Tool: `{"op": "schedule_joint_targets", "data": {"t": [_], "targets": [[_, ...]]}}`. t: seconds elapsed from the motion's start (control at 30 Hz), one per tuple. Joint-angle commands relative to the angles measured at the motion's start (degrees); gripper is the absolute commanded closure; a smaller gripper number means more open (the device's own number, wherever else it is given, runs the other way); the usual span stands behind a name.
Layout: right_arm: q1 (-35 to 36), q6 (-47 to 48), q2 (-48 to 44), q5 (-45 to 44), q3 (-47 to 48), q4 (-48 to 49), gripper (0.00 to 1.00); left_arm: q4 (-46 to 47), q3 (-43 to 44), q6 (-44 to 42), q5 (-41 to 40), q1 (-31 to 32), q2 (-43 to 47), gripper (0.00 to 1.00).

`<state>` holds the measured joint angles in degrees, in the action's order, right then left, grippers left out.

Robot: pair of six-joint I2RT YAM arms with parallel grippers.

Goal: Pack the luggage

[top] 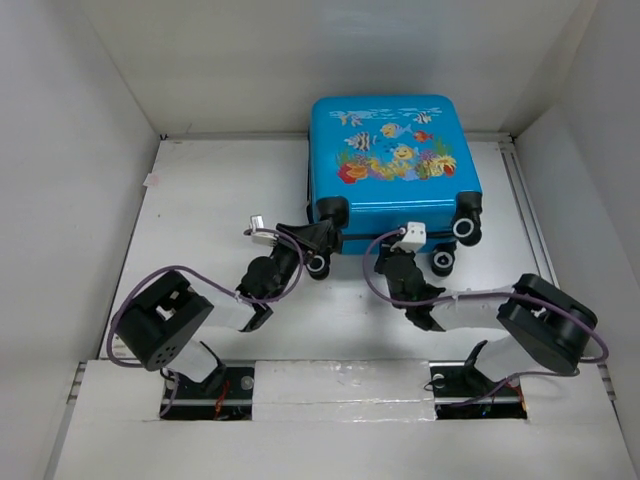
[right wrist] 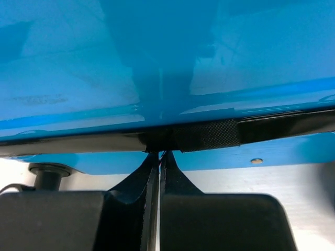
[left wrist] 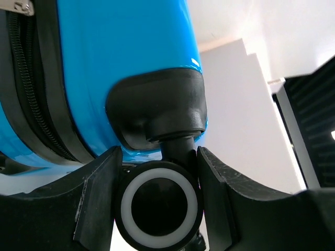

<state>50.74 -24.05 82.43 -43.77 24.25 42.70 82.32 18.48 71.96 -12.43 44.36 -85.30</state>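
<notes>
Left claw: half open, fingers touching both sides of near-left caster wheel. Right claw: fingers almost together, tips at black seam band; cannot tell if anything pinched. Luggage: flat on desk, centre-far, fish print up. Long axis near-to-far, wheel end toward arms, opposite end at back wall.
</notes>
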Motion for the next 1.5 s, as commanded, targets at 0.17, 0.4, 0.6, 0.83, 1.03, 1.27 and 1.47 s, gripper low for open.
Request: {"op": "schedule_joint_targets", "data": {"t": [0.17, 0.4, 0.6, 0.83, 1.03, 1.27, 1.47], "targets": [[12.89, -0.91, -7.53, 40.00, 8.97, -10.15, 1.00, 2.17, 2.61, -3.75, 19.63, 10.66, 8.47, 1.00], [-0.96, 0.24, -22.57, 43.13, 6.25, -24.68, 1.00, -4.09, 1.38, -5.25, 18.49, 9.34, 15.95, 1.00], [6.98, -4.76, -7.76, 51.16, 5.11, -3.44, 1.00, 0.29, 1.99, -3.76, 21.02, 10.57, 13.41, 1.00], [17.81, -6.27, 12.13, 49.07, 10.72, 21.71, 1.00, 6.52, 3.49, 2.73, 26.04, 10.57, 7.87, 1.00], [17.81, -8.73, 11.46, 45.35, 9.50, 27.12, 0.93, 6.02, 4.20, 1.95, 25.52, 12.42, 7.77, 1.00], [17.81, -9.43, -5.86, 34.02, 5.45, -7.26, 0.32, -32.52, 8.94, -14.20, 15.88, 10.49, 24.52, 0.17], [18.96, -10.49, -12.11, 30.41, 5.38, -24.49, 0.21, -54.71, 5.26, -21.95, -8.55, 8.90, 40.36, 0.06]]}}
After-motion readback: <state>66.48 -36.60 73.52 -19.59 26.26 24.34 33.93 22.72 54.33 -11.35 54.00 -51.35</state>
